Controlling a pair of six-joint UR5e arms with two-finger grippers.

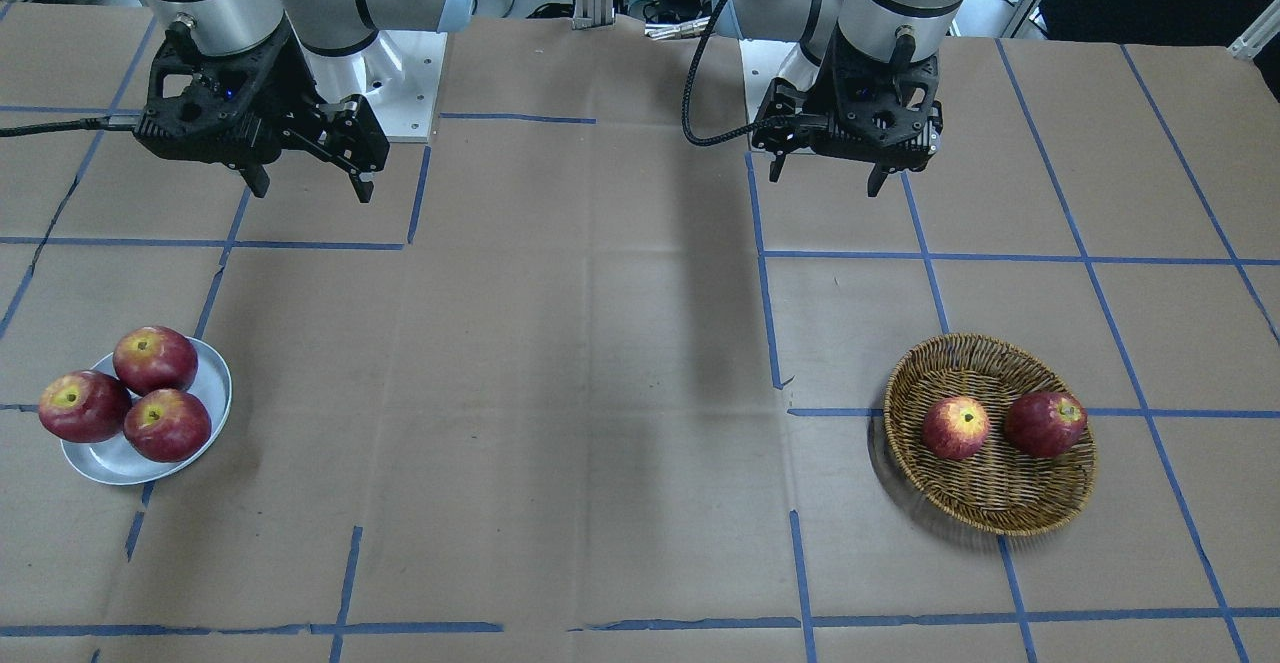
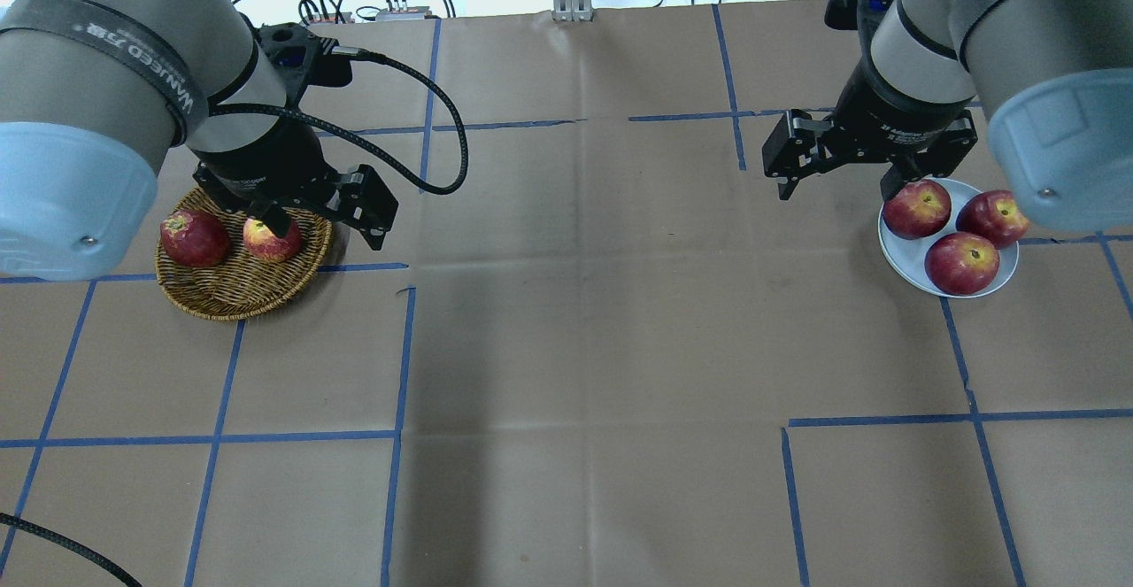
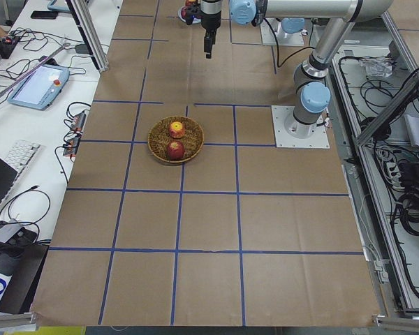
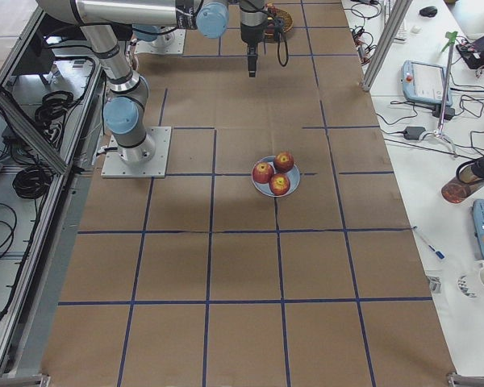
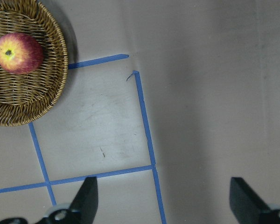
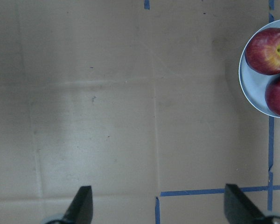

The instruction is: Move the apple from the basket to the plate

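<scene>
The brown wicker basket point(image 1: 1000, 503) holds the apple point(image 1: 955, 428), pinkish-red with a yellow blush, and a darker red apple point(image 1: 1045, 423). Both also show in the overhead view: the apple point(image 2: 270, 240) and the basket point(image 2: 235, 290). My left gripper point(image 1: 825, 181) is open and empty, raised above the table beside the basket. The left wrist view has the apple point(image 5: 17, 52) at the upper left, away from the fingers point(image 5: 86, 200). The grey-blue plate point(image 1: 110, 458) holds three dark red apples. My right gripper point(image 1: 312, 191) is open and empty, raised near the plate point(image 6: 252, 88).
The table is covered in brown paper with a grid of blue tape. The three apples point(image 2: 962, 262) cover most of the plate point(image 2: 896, 255). Robot bases and cables are at the table's back edge. Desks with equipment flank the table ends in the side views.
</scene>
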